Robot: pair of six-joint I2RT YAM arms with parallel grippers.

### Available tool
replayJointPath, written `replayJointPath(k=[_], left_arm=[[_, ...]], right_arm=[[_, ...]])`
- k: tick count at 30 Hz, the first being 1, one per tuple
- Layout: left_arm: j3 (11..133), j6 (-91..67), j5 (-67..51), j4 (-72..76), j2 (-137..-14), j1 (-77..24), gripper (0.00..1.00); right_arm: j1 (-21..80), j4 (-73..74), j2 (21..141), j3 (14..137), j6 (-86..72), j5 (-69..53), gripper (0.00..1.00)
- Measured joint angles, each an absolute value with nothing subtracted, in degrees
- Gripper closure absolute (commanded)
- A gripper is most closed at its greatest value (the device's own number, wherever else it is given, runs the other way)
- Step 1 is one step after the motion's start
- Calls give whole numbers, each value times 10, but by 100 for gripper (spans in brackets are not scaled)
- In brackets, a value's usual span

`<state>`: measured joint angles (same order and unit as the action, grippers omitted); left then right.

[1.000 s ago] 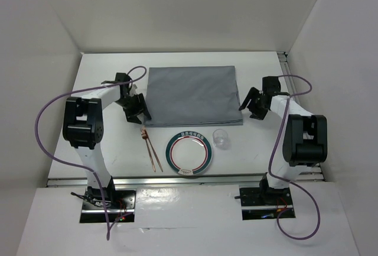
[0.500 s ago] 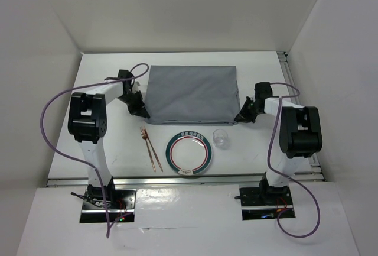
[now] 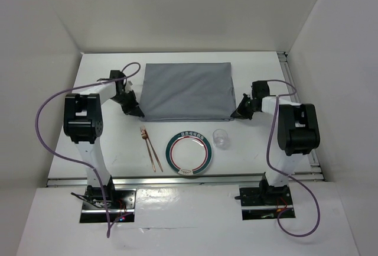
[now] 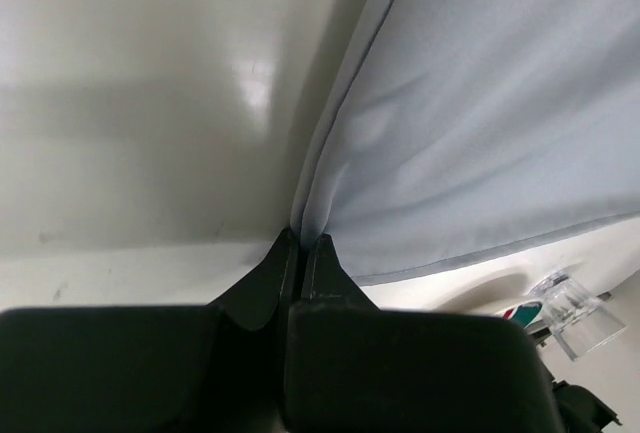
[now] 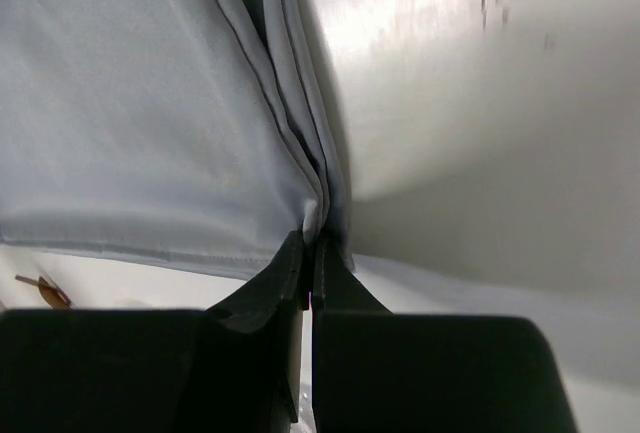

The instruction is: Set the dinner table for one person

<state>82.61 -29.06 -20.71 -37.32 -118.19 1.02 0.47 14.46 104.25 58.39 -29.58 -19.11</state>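
A grey cloth mat (image 3: 188, 90) lies on the white dinner table (image 3: 106, 143), towards the back. My left gripper (image 3: 137, 112) is shut on the mat's near left corner (image 4: 310, 215). My right gripper (image 3: 235, 114) is shut on the near right corner (image 5: 318, 208), where the cloth bunches into folds. In front of the mat stand a round plate with a green rim (image 3: 188, 153) and a small clear cup (image 3: 220, 138). Two pieces of reddish cutlery lie left of the plate. The cup (image 4: 572, 305) also shows at the edge of the left wrist view.
White walls close in the table at the back and both sides. A metal rail (image 3: 177, 178) runs along the near edge. Purple cables (image 3: 44, 132) loop beside each arm.
Both grippers came down from open beside the mat and shut on its near corners. The mat has shifted slightly toward the back.
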Motion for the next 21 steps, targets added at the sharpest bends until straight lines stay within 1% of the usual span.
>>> replayJointPath(k=[7,15,21], left_arm=[[717,-290,-216,-353,-1114,12,100],[662,-288,-213,-344,-1074,12,100],[647,-288,-208,-343,-1061,10,100]], right_arm=[[30,140,974,503,-315,-180,100],[42,157,917,451,-339,-145,100],[43,177,891,435,-350,-123,100]])
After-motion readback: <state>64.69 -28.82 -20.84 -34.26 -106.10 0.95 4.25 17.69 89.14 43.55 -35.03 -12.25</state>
